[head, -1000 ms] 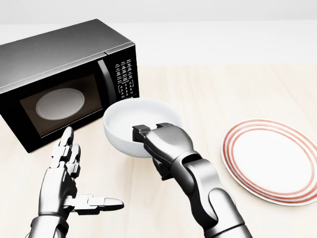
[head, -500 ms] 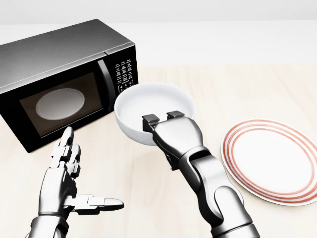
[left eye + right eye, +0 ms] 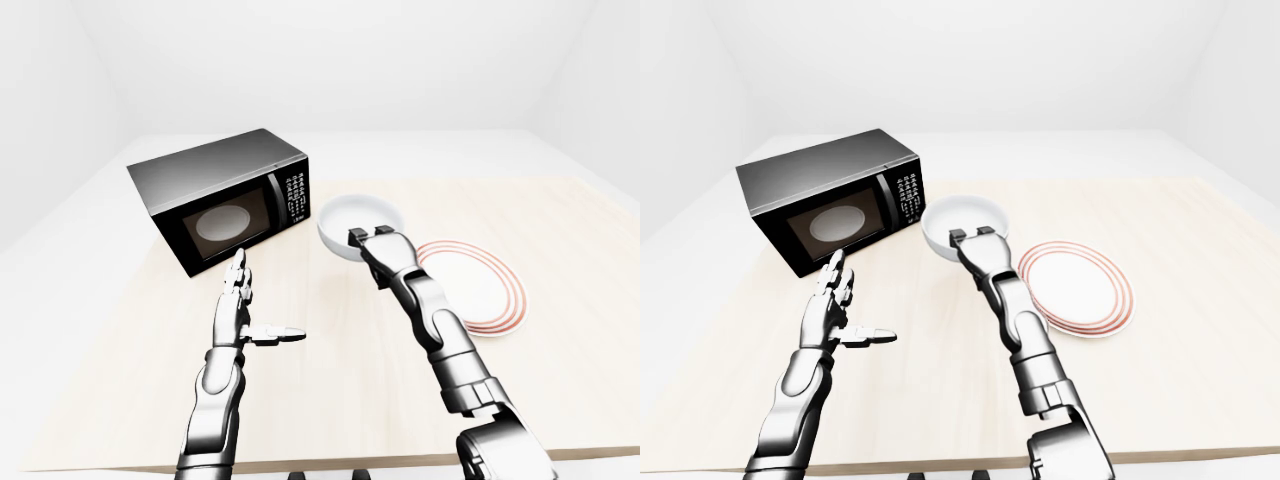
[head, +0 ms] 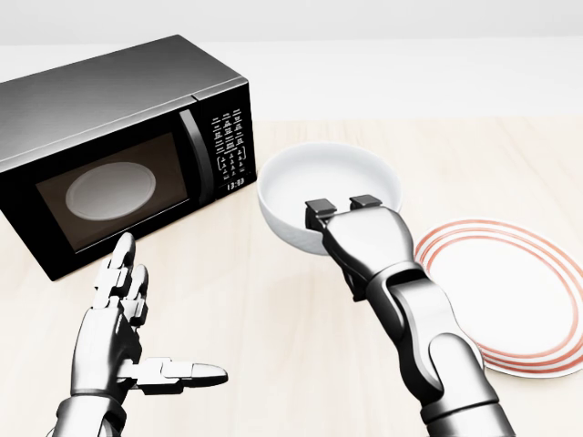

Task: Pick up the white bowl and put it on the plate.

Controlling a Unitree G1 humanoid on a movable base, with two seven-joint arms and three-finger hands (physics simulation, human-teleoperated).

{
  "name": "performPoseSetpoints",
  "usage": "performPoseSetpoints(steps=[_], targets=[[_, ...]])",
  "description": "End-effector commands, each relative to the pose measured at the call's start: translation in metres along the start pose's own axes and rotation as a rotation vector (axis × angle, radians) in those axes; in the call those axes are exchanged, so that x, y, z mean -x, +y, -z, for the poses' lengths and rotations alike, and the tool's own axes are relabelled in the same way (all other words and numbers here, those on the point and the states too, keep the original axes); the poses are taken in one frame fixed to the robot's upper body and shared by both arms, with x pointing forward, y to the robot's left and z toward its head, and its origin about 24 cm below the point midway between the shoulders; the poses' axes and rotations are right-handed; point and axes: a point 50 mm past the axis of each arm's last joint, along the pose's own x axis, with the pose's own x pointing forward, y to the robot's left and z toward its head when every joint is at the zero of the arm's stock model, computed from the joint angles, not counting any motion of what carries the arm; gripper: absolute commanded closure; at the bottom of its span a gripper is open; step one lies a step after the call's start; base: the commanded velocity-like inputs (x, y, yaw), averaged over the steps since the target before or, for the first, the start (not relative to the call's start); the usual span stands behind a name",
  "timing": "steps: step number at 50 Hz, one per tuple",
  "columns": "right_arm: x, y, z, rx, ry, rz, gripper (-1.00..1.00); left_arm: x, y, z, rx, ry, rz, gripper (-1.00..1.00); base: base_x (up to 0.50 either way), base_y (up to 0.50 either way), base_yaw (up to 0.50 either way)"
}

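The white bowl (image 4: 328, 187) is held above the table, between the microwave and the plate in the head view. My right hand (image 4: 342, 214) is shut on the bowl's near rim, two fingers hooked inside it. The white plate with red rings (image 4: 506, 296) lies flat at the right, its left edge partly hidden by my right forearm. My left hand (image 4: 137, 332) is open and empty at the lower left, fingers up and thumb pointing right, away from the bowl.
A black microwave (image 4: 118, 137) with its door shut stands at the upper left of the head view, close to the bowl's left side. The light wooden table (image 4: 273, 309) ends near the bottom of the eye views (image 3: 330, 462).
My right hand has carried the bowl to the right and slightly up, away from the microwave and toward the plate. The left hand has not moved.
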Motion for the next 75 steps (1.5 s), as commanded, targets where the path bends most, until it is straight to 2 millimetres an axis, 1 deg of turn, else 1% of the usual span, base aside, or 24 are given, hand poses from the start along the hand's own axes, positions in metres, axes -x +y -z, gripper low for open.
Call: performPoseSetpoints(steps=[1, 5, 9, 22, 37, 44, 47, 53, 75], targets=[[0.005, -0.002, 0.027, 0.059, 0.078, 0.032, 1.0, 0.0, 0.0, 0.0, 0.0, 0.0, 0.0, -1.0, 0.0, 0.0, 0.0], [0.009, 0.001, 0.039, 0.062, 0.107, 0.026, 1.0, 0.0, 0.0, 0.0, 0.0, 0.0, 0.0, -1.0, 0.0, 0.0, 0.0], [0.012, -0.001, 0.049, 0.057, 0.132, 0.031, 1.0, 0.0, 0.0, 0.0, 0.0, 0.0, 0.0, -1.0, 0.0, 0.0, 0.0], [0.021, -0.007, 0.068, 0.052, 0.18, 0.035, 1.0, 0.0, 0.0, 0.0, -0.001, 0.0, 0.0, -1.0, 0.0, 0.0, 0.0], [0.032, -0.004, 0.09, 0.043, 0.24, 0.031, 1.0, 0.0, 0.0, 0.0, 0.0, 0.0, 0.0, -1.0, 0.0, 0.0, 0.0], [0.036, -0.006, 0.096, 0.041, 0.256, 0.032, 1.0, 0.0, 0.0, 0.0, 0.0, 0.0, 0.0, -1.0, 0.0, 0.0, 0.0], [0.04, -0.009, 0.102, 0.036, 0.272, 0.038, 1.0, 0.0, 0.0, 0.0, 0.0, 0.0, 0.0, -1.0, 0.0, 0.0, 0.0], [0.046, -0.005, 0.115, 0.037, 0.309, 0.034, 1.0, 0.0, 0.0, 0.0, 0.0, 0.0, 0.0, -1.0, 0.0, 0.0, 0.0], [0.063, 0.0, 0.136, 0.022, 0.375, 0.03, 1.0, 0.0, 0.0, 0.0, 0.0, 0.0, 0.0, -1.0, 0.0, 0.0, 0.0]])
